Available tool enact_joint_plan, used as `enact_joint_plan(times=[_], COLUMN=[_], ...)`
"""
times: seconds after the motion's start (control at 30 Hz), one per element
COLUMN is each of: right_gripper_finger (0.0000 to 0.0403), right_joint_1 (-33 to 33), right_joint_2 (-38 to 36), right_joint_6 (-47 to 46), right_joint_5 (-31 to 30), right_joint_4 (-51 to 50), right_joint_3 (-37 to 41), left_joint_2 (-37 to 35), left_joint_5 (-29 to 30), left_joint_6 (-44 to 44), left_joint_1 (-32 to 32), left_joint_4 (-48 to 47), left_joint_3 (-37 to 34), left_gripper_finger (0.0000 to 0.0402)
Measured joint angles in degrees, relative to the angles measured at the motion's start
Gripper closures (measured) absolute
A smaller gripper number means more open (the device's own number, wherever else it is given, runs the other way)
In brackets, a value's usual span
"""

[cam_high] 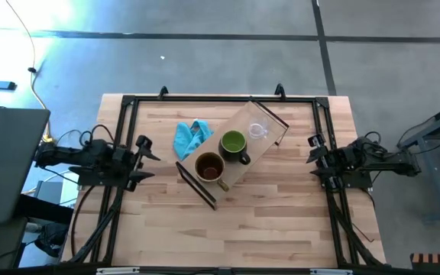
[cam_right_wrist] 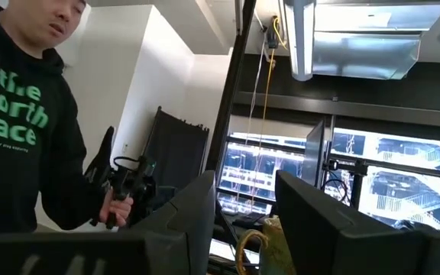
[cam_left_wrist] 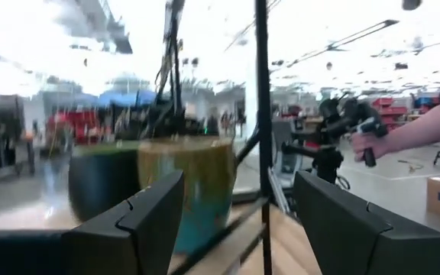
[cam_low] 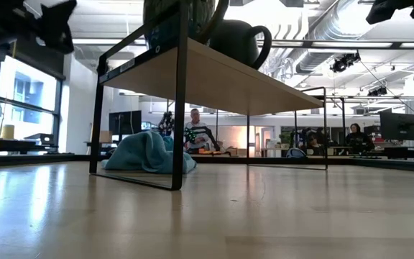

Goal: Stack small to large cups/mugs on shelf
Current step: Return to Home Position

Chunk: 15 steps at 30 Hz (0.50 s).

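Observation:
The shelf (cam_high: 239, 149), a pale board on black end frames, stands slantwise at the table's middle. On its board stand a brown mug (cam_high: 209, 166), a green mug (cam_high: 234, 143) and a small clear glass cup (cam_high: 258, 131), side by side on their bases. My left gripper (cam_high: 145, 159) hovers open at the table's left edge and points at the shelf. In its wrist view the brown mug (cam_left_wrist: 193, 183) and the green mug (cam_left_wrist: 101, 179) show beyond the fingers. My right gripper (cam_high: 312, 156) hovers open at the right edge, tipped upward.
A blue cloth (cam_high: 189, 137) lies on the table at the shelf's far left side, partly under the board (cam_low: 149, 153). Black rails (cam_high: 220, 99) frame the tabletop. A person in a dark hoodie (cam_right_wrist: 21, 130) stands beyond the table holding a handle.

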<state>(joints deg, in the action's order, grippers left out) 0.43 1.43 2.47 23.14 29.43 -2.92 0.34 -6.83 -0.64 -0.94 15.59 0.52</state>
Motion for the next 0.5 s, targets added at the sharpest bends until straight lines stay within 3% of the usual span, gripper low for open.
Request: enact_joint_plan(times=[0.13,0.33,0.5], right_gripper_finger=[0.0272,0.0272,0.0272], right_joint_1=[0.0,0.0,0.0], right_joint_2=[0.0,0.0,0.0], right_joint_6=[0.1,0.0,0.0], right_joint_5=[0.0,0.0,0.0], right_joint_4=[0.0,0.0,0.2], right_joint_3=[0.0,0.0,0.0], left_joint_2=[0.0,0.0,0.0], left_joint_5=[-3.7,-16.8,-19.7], left_joint_6=[-1.0,4.5,10.8], left_joint_1=[4.7,18.0,24.5], left_joint_4=[3.3,2.6,2.3], left_joint_3=[0.0,0.0,0.0], left_gripper_finger=[0.0165,0.0165,0.0165])
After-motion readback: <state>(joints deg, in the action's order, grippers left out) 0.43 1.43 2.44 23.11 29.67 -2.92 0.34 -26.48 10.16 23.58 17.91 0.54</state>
